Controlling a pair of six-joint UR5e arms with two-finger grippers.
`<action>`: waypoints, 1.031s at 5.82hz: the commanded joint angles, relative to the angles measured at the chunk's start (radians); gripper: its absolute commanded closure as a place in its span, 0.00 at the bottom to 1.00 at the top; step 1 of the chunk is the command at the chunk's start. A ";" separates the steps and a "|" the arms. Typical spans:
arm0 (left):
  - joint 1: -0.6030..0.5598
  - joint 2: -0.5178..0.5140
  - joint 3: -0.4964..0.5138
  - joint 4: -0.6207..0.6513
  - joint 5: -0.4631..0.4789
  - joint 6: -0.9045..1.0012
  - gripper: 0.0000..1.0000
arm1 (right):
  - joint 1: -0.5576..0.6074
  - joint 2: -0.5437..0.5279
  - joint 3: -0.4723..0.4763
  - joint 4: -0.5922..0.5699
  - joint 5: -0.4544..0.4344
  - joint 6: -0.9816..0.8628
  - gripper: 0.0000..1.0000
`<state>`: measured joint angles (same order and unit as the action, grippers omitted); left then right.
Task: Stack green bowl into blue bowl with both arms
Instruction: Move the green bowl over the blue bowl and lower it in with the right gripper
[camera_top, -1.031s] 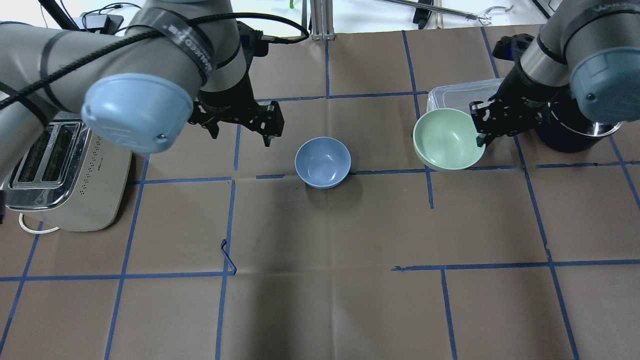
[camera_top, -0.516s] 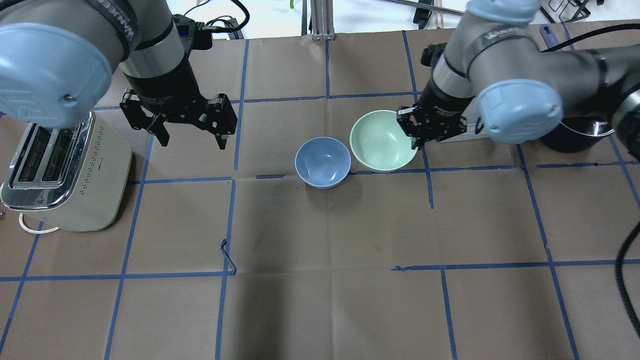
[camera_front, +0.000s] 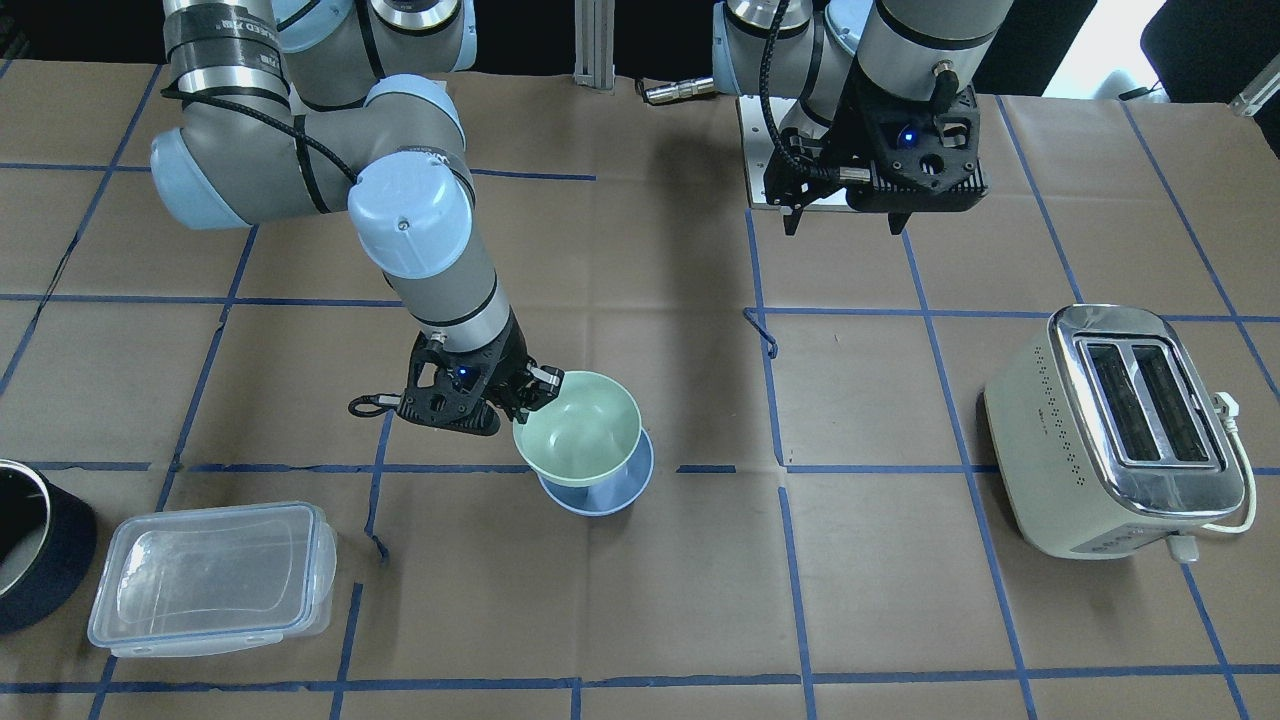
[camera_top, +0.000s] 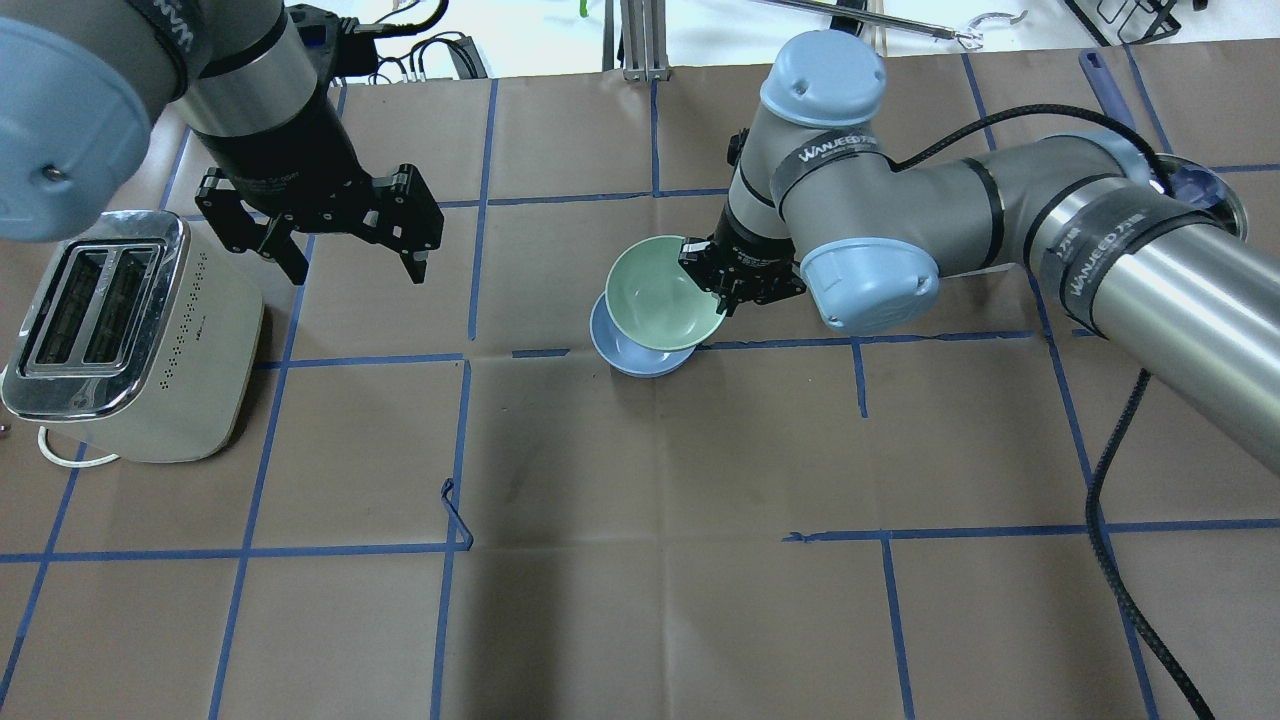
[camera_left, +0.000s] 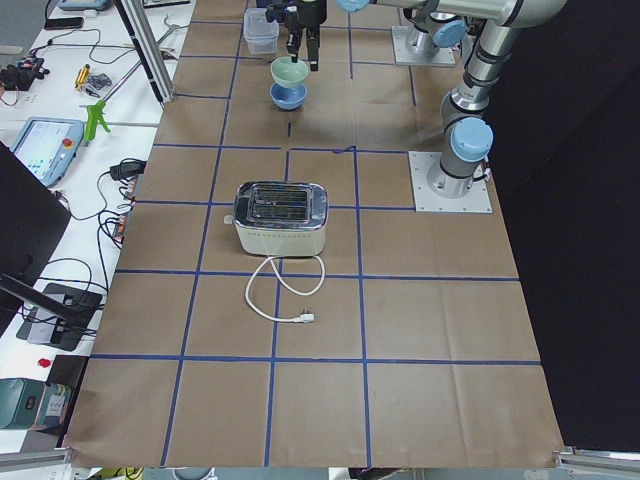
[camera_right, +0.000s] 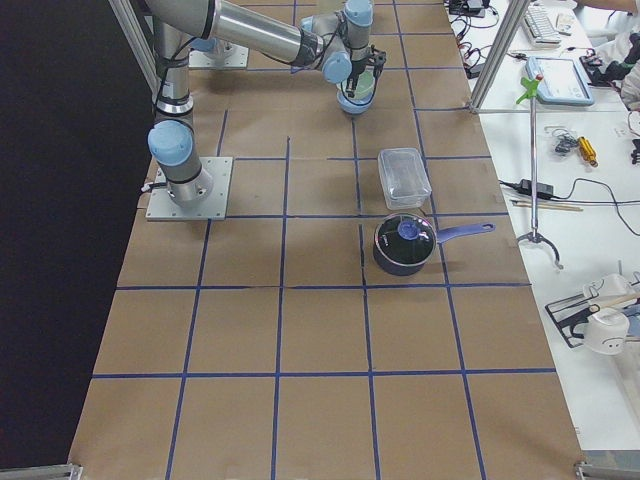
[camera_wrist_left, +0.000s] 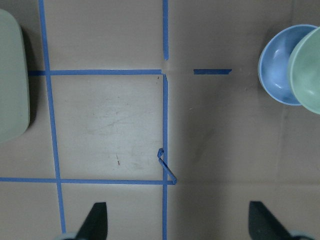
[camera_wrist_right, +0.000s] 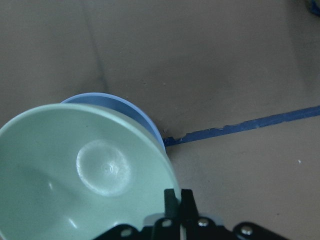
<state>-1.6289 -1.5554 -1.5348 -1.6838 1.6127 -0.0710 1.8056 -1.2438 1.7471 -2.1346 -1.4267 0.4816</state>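
My right gripper (camera_top: 722, 288) is shut on the rim of the pale green bowl (camera_top: 660, 292) and holds it just above the blue bowl (camera_top: 630, 355), overlapping most of it. In the front view the green bowl (camera_front: 580, 432) hangs over the blue bowl (camera_front: 598, 494), held by the right gripper (camera_front: 535, 390). The right wrist view shows the green bowl (camera_wrist_right: 85, 180) pinched at its rim, the blue bowl (camera_wrist_right: 132, 112) beneath. My left gripper (camera_top: 350, 262) is open and empty, high near the toaster. The left wrist view shows both bowls (camera_wrist_left: 280, 65) at the right edge.
A cream toaster (camera_top: 130, 340) stands at the left with its cord. A clear lidded container (camera_front: 210, 575) and a dark pot (camera_right: 403, 245) lie on the right arm's side. Blue tape lines grid the brown paper table (camera_top: 650, 560).
My right arm has carried the green bowl leftward, from beside the container to over the blue bowl. My left gripper has drawn back to the left, away from the blue bowl, still open.
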 joint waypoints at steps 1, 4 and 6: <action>0.038 0.020 -0.008 0.004 -0.031 -0.001 0.02 | 0.005 0.059 0.002 -0.040 0.002 0.005 0.94; 0.057 0.014 0.002 0.006 -0.047 0.000 0.02 | 0.009 0.072 0.003 -0.042 0.060 0.005 0.88; 0.057 0.017 -0.001 0.004 -0.034 0.002 0.02 | 0.006 0.066 -0.032 -0.027 0.060 0.002 0.00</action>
<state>-1.5733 -1.5390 -1.5348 -1.6798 1.5719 -0.0700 1.8138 -1.1743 1.7370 -2.1708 -1.3666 0.4847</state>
